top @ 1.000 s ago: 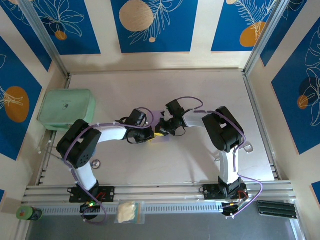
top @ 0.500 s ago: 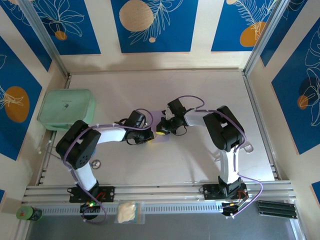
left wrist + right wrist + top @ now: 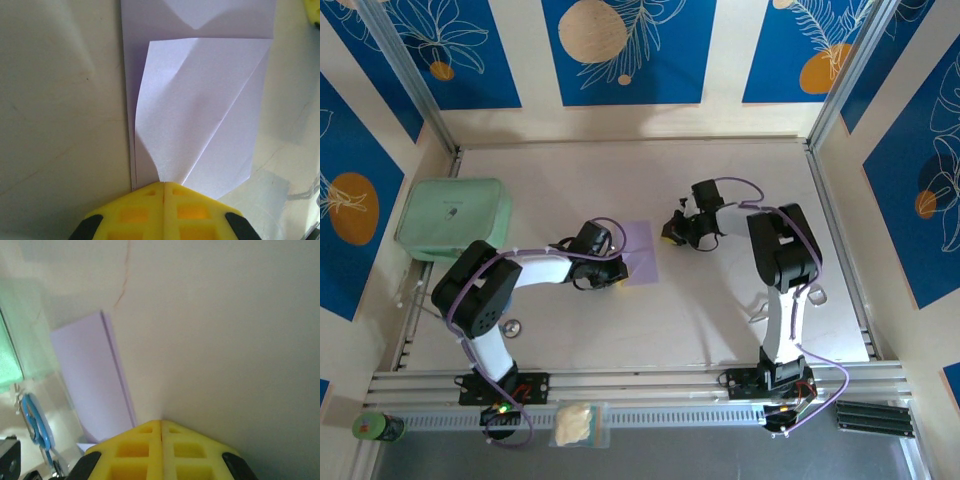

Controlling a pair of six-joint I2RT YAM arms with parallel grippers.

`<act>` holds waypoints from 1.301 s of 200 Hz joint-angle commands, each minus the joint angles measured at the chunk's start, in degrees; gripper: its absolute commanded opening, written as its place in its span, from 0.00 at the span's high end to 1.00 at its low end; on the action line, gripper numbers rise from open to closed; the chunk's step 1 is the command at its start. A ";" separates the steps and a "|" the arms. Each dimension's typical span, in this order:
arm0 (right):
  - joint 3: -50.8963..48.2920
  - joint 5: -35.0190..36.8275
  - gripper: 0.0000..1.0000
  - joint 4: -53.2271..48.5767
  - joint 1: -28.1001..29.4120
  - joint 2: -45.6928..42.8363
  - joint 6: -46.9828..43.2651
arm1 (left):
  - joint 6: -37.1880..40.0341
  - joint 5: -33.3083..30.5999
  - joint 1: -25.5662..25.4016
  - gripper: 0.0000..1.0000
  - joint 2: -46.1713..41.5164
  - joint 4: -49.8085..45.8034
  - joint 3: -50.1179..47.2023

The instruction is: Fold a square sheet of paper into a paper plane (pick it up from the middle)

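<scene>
**Top external view**
- Right gripper (image 3: 668,238): you have pulled it off the paper in the past second. It was tip to tip with the left one and now hangs apart at 2 o'clock of the sheet, jaws clenched, empty.
- Left gripper (image 3: 616,274): unmoved, jaws clenched, tip down on the sheet's 8 o'clock corner.
- Square sheet of paper (image 3: 642,250): pale lilac, flat at table centre, now uncovered on its right side.
- Reading: the shared pressing step looks finished. Your left claw alone pins the work, so the next crease probably falls to the right arm.
- Table (image 3: 740,320): pale and matte, framed by aluminium rails.
- Mint-green box (image 3: 453,220): at 9 o'clock, well apart from the sheet.
- Walls (image 3: 630,50): blue panels with leaf and orange-disc prints.

**Left wrist view**
- Left gripper (image 3: 164,192): yellow fingertips pressed together, set on the sheet's near edge. Whether any paper is nipped between them, you cannot tell.
- Square sheet of paper (image 3: 200,110): a diagonal flap lies folded over, bowed up and not yet flat.

**Right wrist view**
- Right gripper (image 3: 161,432): fingertips shut, over bare table (image 3: 225,330).
- Square sheet of paper (image 3: 87,370): at 9 o'clock, layered edge showing.
</scene>
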 commanded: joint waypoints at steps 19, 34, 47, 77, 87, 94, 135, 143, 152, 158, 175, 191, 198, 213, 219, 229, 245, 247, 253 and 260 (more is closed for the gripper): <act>-2.31 0.20 0.99 -0.81 2.70 -8.41 -0.76 | -0.13 -1.04 -0.35 1.00 1.42 -9.74 -0.46; -3.83 -0.30 0.99 -0.67 5.05 -9.08 -0.02 | 0.00 -0.80 -0.30 1.00 1.47 -9.75 0.25; -4.89 -1.20 0.99 0.11 7.14 -8.68 0.91 | 0.45 -0.39 -0.27 1.00 1.42 -9.74 0.87; -4.81 -2.02 0.99 1.23 10.96 -5.20 2.79 | 1.45 -0.17 -0.29 1.00 1.07 -10.49 2.38; -4.63 -2.23 0.99 1.79 11.51 -4.11 3.30 | 1.71 -0.26 -0.34 1.00 0.88 -10.78 2.71; -4.62 -2.14 0.99 1.98 11.74 -3.48 3.52 | 1.89 -0.26 -0.30 1.00 0.68 -10.79 2.98; -4.53 -0.43 0.99 0.12 11.84 -0.88 3.73 | 3.43 -1.51 -0.33 1.00 -1.34 -8.85 3.80; -4.66 -0.07 1.00 -0.44 11.85 -0.45 3.63 | 3.27 -0.90 -0.33 1.00 -1.52 -7.23 3.82; -4.67 0.36 1.00 -1.09 11.92 0.01 3.46 | 3.13 0.03 -0.32 1.00 -1.59 -5.00 3.82; -4.69 0.52 1.00 -1.41 11.95 0.21 3.37 | 2.80 0.61 -0.35 1.00 -1.50 -3.48 3.82; -4.97 0.99 1.00 -1.97 11.88 0.83 3.37 | 1.93 2.20 -0.40 0.97 -0.73 0.05 3.88; -5.08 1.14 1.00 -2.04 11.88 1.11 3.50 | 1.20 3.05 -0.38 0.96 0.49 2.00 4.30; -5.06 1.07 1.00 -2.05 11.89 1.21 3.62 | 1.15 3.22 -0.44 0.96 1.23 2.12 4.72; -4.89 1.14 1.00 -2.20 11.79 1.12 3.63 | 1.10 3.60 -0.36 0.96 2.70 2.34 5.52; -4.80 1.21 1.00 -2.27 11.79 1.22 3.63 | 1.06 3.74 -0.46 0.96 3.16 2.52 5.78; -4.74 1.24 1.00 -2.38 11.79 1.25 3.63 | 1.02 4.08 -0.48 0.96 3.89 2.80 6.01; -4.62 1.11 1.00 -2.50 11.76 1.42 3.63 | 1.01 4.49 -0.62 0.96 4.83 2.87 6.45; -4.62 1.08 1.00 -2.45 11.72 1.44 3.63 | 1.10 4.49 -0.62 0.96 4.89 2.84 6.50; -4.62 1.07 1.00 -2.47 11.70 1.49 3.67 | 1.18 4.68 -0.65 0.96 5.10 2.68 6.55; -4.56 0.98 1.00 -2.49 11.70 1.55 3.72 | 1.42 4.87 -0.63 0.96 5.32 2.05 6.56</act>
